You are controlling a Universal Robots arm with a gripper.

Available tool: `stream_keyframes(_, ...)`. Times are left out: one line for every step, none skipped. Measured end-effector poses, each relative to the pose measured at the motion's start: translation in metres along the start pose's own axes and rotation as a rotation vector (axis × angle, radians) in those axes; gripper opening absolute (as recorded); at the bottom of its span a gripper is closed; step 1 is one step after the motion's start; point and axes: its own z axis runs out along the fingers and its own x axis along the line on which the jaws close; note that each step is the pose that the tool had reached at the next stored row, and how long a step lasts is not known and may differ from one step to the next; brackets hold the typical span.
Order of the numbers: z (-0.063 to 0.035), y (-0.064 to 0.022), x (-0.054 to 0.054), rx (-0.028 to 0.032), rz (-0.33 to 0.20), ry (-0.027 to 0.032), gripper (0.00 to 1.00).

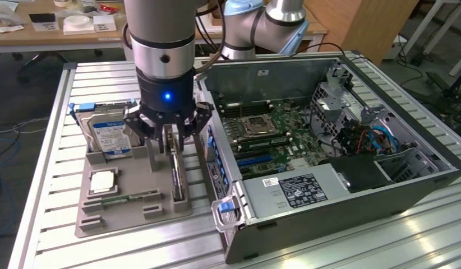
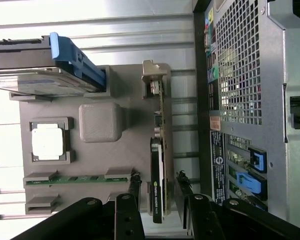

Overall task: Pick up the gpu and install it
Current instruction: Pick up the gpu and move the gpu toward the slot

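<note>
A ribbed aluminium worktop (image 1: 58,246) is filling most of the scene, with a far wooden worktop (image 1: 36,39) and a wooden cabinet (image 1: 365,22) standing behind it and blue cables trailing over the floor (image 1: 2,168) past its edge on the exterior view's left. An open computer case (image 1: 410,185) is lying on its side toward the worktop's edge on the exterior view's right, showing its motherboard (image 1: 279,129) and power supply (image 1: 298,188). The arm (image 1: 159,33) is hanging upright over a grey holder tray (image 1: 133,210) that is sitting just beside the case. The gpu (image 1: 176,174) is standing on its long edge in a slot at the tray's edge nearest the case, its silver bracket (image 2: 152,80) at the end away from the arm. The fingers (image 2: 192,210) are spread apart, straddling the card's upper edge with a gap showing on each side, gripping nothing. A hard drive (image 1: 111,134) is leaning at the tray's far end, a processor chip (image 1: 103,180) is lying flat in its pocket, and a memory stick (image 1: 129,196) is sitting on edge beside it.
</note>
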Motion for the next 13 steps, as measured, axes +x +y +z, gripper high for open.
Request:
stream_keyframes(0.002,-0.0001,0.0,0.0,0.0,0.0,0.42)
stream_keyframes(0.0037,-0.0001,0.0,0.0,0.0,0.0001,0.42)
stream_keyframes(0.0056,-0.0002,0.0,0.0,0.0,0.0,0.42)
stream_keyframes(0.0074,-0.0002,0.0,0.0,0.0,0.0,0.42)
stream_keyframes(0.0091,-0.0003,0.0,0.0,0.0,0.0001,0.42)
stream_keyframes(0.0109,-0.0004,0.0,0.0,0.0,0.0,0.42)
stream_keyframes(0.0127,-0.0004,0.0,0.0,0.0,0.0,0.42)
stream_keyframes(0.0141,-0.0005,0.0,0.0,0.0,0.0,0.42)
stream_keyframes(0.0148,-0.0005,0.0,0.0,0.0,0.0,0.42)
stream_keyframes(0.0148,-0.0005,0.0,0.0002,0.0,0.0001,0.42)
stream_keyframes(0.0148,-0.0005,0.0,0.0002,0.0,0.0002,0.42)
stream_keyframes(0.0148,-0.0005,0.0,0.0002,0.0,0.0002,0.42)
stream_keyframes(0.0149,-0.0005,0.0,0.0002,0.0,0.0002,0.42)
